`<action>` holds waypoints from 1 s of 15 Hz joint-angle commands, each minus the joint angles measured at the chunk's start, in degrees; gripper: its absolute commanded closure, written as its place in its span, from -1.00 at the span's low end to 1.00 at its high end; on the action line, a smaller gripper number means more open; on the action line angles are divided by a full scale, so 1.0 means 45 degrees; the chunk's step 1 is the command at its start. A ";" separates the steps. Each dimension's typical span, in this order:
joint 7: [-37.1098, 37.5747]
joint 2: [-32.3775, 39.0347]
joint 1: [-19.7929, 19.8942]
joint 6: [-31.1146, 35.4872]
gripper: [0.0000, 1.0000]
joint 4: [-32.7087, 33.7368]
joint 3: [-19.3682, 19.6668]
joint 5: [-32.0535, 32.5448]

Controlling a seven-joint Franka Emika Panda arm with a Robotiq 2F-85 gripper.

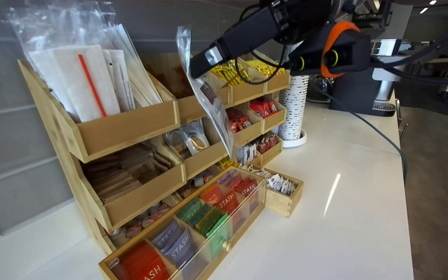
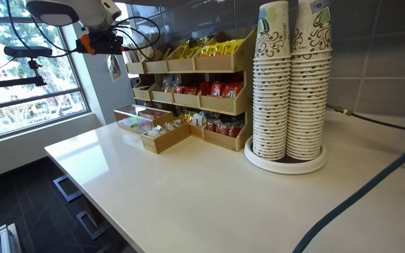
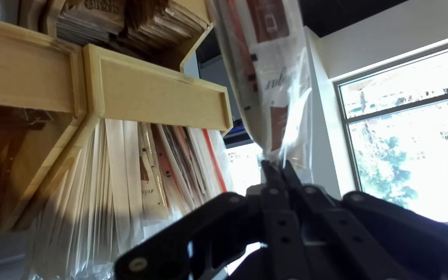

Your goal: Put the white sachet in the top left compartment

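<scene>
The white sachet, with dark red-brown patches and a clear wrapper, hangs from my gripper in front of the wooden rack. It also shows in an exterior view and in the wrist view. My gripper is shut on one end of it. The top left compartment is the wide plywood bin at the rack's end, filled with clear bags of white sheets. In the upside-down wrist view its front board lies left of the sachet, apart from it. Its floor is hidden.
A bin with yellow packets stands farther along the top tier. Below are bins of brown and red packets. A clear-lidded tea box and a small wooden box stand in front. Cup stacks stand beside the rack.
</scene>
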State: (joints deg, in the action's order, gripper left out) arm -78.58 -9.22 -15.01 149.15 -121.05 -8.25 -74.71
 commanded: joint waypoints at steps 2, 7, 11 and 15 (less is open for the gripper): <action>-0.0816 0.0252 -0.0107 0.0210 0.98 0.1095 0.0142 -0.2150; -0.1848 0.0821 -0.0084 0.0947 0.98 0.2272 0.0149 -0.4672; -0.3486 0.1572 -0.0060 0.1576 0.98 0.3331 0.0078 -0.7080; -0.5447 0.2226 -0.0062 0.1600 0.98 0.4030 0.0048 -0.8773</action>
State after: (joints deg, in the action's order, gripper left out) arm -96.15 -2.43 -15.07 154.67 -107.14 -7.69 -107.89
